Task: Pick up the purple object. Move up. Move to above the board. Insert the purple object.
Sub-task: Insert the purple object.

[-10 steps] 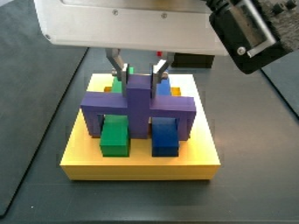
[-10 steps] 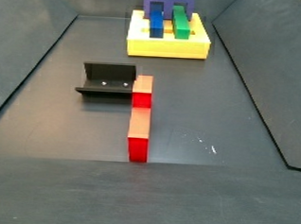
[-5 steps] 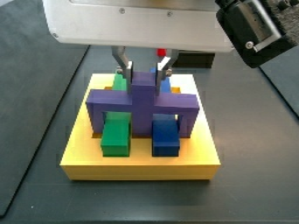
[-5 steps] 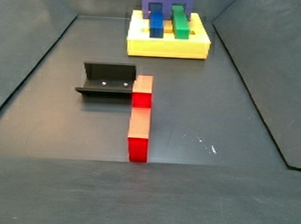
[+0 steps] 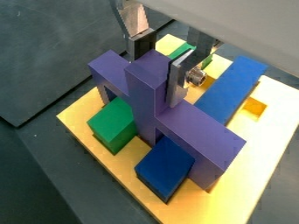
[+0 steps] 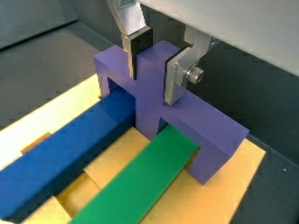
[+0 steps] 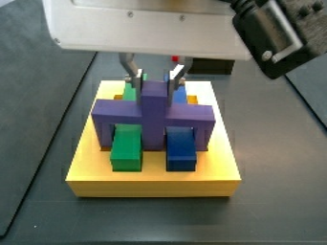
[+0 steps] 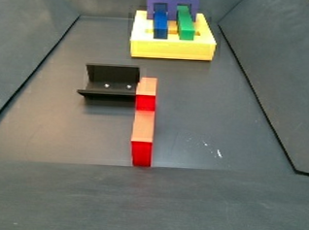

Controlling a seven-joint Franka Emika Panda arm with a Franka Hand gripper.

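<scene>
The claw (image 6: 156, 59) pinches the stem of the purple piece (image 6: 176, 118), holding it upright so its legs straddle the blue bar (image 6: 65, 149) and green bar (image 6: 146, 179) on the board (image 7: 153, 178).

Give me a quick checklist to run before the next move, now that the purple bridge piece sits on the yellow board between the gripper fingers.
1. Gripper at the stem of the matte purple bridge piece: ok.
2. Fingers closed on the stem: cannot tell; in both wrist views they look near or touching.
3. Piece upright over the flat yellow square board: ok.
4. Legs straddle the long blue bar and green bar: ok.
5. Legs fully seated in the board: cannot tell.
6. Red block row and dark fixture apart from the board: ok.
</scene>
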